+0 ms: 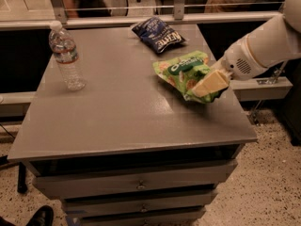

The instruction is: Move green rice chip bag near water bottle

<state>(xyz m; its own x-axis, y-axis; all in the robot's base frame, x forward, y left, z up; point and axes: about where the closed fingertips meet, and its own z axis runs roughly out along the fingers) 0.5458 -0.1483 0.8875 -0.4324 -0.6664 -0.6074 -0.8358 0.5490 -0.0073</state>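
Observation:
The green rice chip bag (182, 72) is crinkled and bright green, at the right side of the grey table (117, 112). It is lifted and tilted above the tabletop. My gripper (209, 84) comes in from the right on a white arm and is shut on the bag's near right end, with a pale finger (211, 82) over it. The water bottle (66, 55) stands upright near the table's far left edge, far from the bag.
A dark blue chip bag (158, 34) lies at the table's far edge, just behind the green bag. Drawers run below the tabletop. A rail and glass panels stand behind the table. A shoe (41, 216) shows at the bottom left on the floor.

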